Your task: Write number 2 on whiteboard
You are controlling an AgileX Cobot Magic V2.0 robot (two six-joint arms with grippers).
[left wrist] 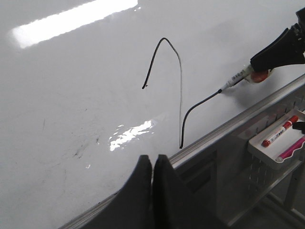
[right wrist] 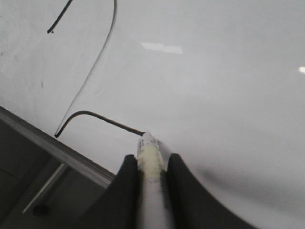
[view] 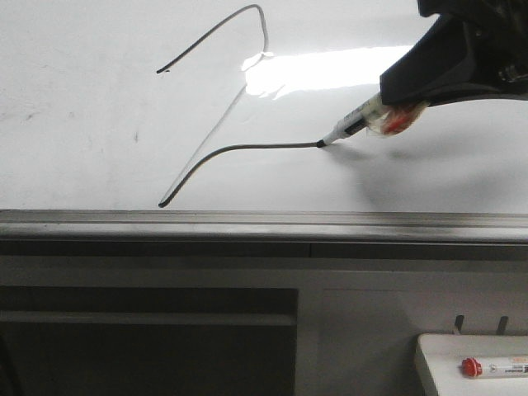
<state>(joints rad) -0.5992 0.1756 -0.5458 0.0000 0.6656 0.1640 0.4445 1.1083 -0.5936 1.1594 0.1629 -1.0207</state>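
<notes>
whiteboard [view: 99, 124]: filling the upper half of the front view, grey ledge [view: 247, 221] running along its bottom edge
number 2 [view: 216, 99]: sitting mid-board, hooked top, faint diagonal, base stroke ending at marker tip
right gripper [right wrist: 151, 164]: pinching the marker [view: 355, 124], tip touching board
left gripper [left wrist: 152, 164]: fingers pressing together, holding nothing, hovering near the ledge
tray [left wrist: 267, 157]: below the ledge, carrying a red-capped marker [left wrist: 279, 134]

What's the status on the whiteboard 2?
Right gripper shut on marker, tip on whiteboard. The 2 nearly done. Left gripper shut, empty.
</notes>
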